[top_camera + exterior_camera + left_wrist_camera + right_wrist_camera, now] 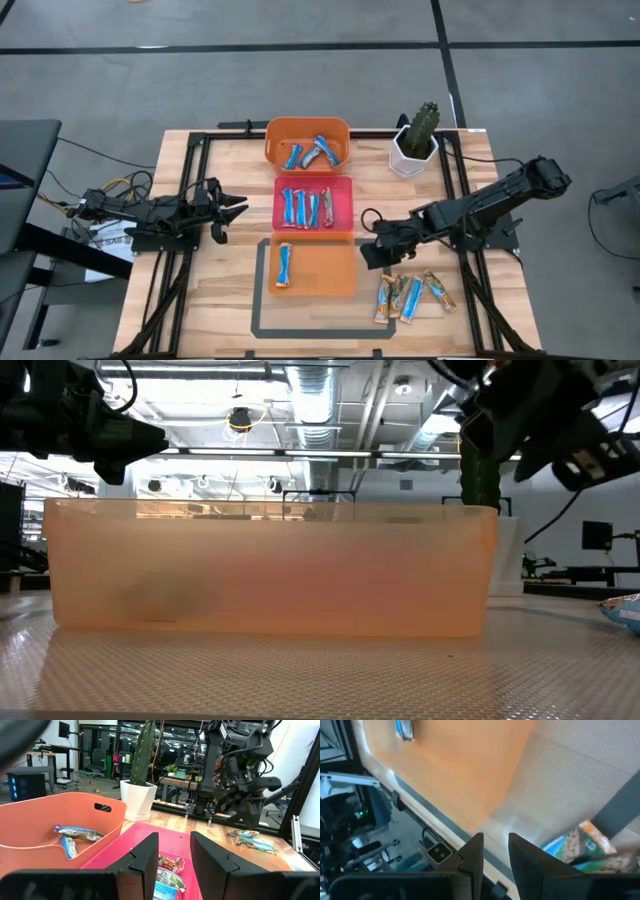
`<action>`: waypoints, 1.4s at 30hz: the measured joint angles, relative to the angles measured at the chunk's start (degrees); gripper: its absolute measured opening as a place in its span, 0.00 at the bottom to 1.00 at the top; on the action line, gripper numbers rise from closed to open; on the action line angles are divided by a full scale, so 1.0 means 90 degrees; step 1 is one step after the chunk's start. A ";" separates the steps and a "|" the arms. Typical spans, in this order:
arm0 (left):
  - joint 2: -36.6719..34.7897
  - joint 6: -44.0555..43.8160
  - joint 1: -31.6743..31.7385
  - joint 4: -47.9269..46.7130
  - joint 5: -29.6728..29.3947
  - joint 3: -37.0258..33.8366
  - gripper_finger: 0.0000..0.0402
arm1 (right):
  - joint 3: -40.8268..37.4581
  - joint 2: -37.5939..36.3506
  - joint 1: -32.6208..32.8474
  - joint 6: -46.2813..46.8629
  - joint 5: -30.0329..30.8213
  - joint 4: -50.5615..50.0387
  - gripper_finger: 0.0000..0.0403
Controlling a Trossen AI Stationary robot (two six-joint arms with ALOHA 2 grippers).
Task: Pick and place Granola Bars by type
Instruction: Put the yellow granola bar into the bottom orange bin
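Observation:
In the high view three trays stand in a column. The far orange tray [275, 132] holds a few bars [316, 152]. The pink-red middle tray [313, 181] holds several [305, 206]. The near orange tray [335, 268] holds one blue-and-white bar [285, 265]. Several loose bars [410, 294] lie flat on the table to the right of the near tray. My left gripper [236, 208] hovers open, left of the pink-red tray [165, 827]. My right gripper [368, 250] hovers open between the near tray [460, 765] and the loose bars [585, 845], holding nothing.
A cactus in a white pot [415, 140] stands at the table's far right, beside the far tray. The black table frame [455, 240] runs under my right arm. The near orange tray's wall [270, 570] fills the low view.

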 joint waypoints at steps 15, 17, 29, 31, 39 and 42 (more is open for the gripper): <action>0.0001 0.0001 0.0000 -0.0002 0.0000 0.0002 0.26 | 0.0000 0.0169 -0.0359 -0.0086 0.0018 -0.0176 0.20; -0.0001 -0.0001 0.0000 0.0000 0.0000 0.0002 0.26 | 0.0000 0.0169 -0.0333 -0.0097 0.0018 -0.0234 0.20; -0.0001 0.0001 0.0002 -0.0001 0.0000 0.0000 0.26 | 0.0002 0.0169 -0.0316 -0.0100 -0.0025 -0.0715 0.20; 0.0001 0.0001 0.0000 -0.0002 0.0000 0.0000 0.26 | 0.0002 0.0169 -0.0316 -0.0100 -0.0136 -0.0818 0.20; 0.0000 0.0000 0.0000 0.0000 0.0000 0.0002 0.26 | 0.0010 0.0039 -0.0293 -0.0034 -0.0538 -0.1245 0.20; 0.0000 0.0001 0.0002 -0.0001 0.0000 0.0000 0.26 | 0.0014 -0.0028 -0.0230 -0.0034 -0.0528 -0.1291 0.20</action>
